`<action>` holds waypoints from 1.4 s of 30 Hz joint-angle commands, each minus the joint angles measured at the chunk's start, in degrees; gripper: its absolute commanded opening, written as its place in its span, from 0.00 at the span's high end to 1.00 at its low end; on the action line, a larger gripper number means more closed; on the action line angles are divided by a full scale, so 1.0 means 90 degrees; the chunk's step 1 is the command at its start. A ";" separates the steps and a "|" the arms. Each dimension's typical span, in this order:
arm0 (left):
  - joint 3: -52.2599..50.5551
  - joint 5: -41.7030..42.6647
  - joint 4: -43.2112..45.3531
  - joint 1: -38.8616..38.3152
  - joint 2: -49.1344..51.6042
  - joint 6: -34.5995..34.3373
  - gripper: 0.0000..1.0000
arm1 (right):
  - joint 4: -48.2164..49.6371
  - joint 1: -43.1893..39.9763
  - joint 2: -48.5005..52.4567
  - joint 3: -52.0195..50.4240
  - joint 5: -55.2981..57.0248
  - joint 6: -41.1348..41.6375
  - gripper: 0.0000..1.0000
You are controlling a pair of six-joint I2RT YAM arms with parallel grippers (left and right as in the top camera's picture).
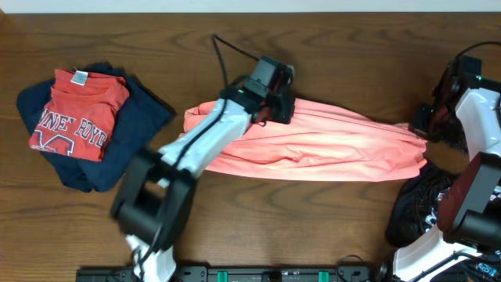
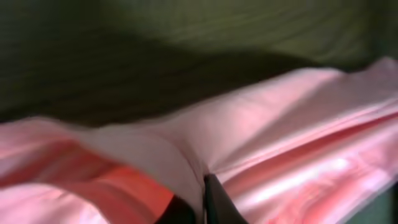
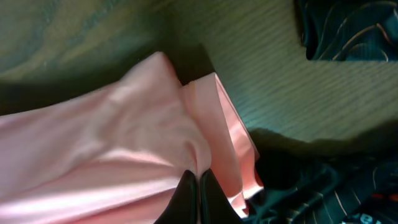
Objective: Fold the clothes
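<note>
Dark wood table (image 1: 337, 47) carries the salmon-pink T-shirt (image 1: 329, 149), stretched in a long bunched band across the middle. I see my left gripper (image 2: 202, 202) pinching its far edge and my right gripper (image 3: 199, 193) pinching its right-hand end, 2 grips on 1 shirt.

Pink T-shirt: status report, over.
Left tool shut on pink T-shirt far edge. Right tool shut on its right end. Shirt lies in a long band across table. Black garment close by right end.
</note>
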 commanded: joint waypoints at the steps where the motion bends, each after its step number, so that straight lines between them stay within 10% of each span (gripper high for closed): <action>1: -0.0005 -0.0046 -0.0593 -0.0002 -0.0284 -0.0073 0.94 | -0.0107 -0.0046 -0.0104 0.0066 0.0267 0.0073 0.99; 13: -0.0593 -0.0051 -0.2225 -0.0571 -0.0236 -0.0469 0.92 | -0.0712 -0.0163 -0.0104 0.0053 0.1212 0.0362 0.99; 16: -0.0741 -0.0049 -0.2285 -0.0702 -0.0238 -0.0474 0.67 | -0.0731 -0.0168 -0.0104 0.0053 0.1214 0.0357 0.93; 23: -0.0767 -0.0051 -0.2732 -0.0736 -0.0243 -0.0415 0.55 | -0.0925 -0.0170 -0.0102 0.0053 0.1212 0.0355 0.81; 42: -0.0510 -0.1324 -0.3143 0.1552 -0.0976 -0.0308 0.28 | -0.0454 -0.0163 -0.0068 -0.0593 -0.0335 -0.0551 0.76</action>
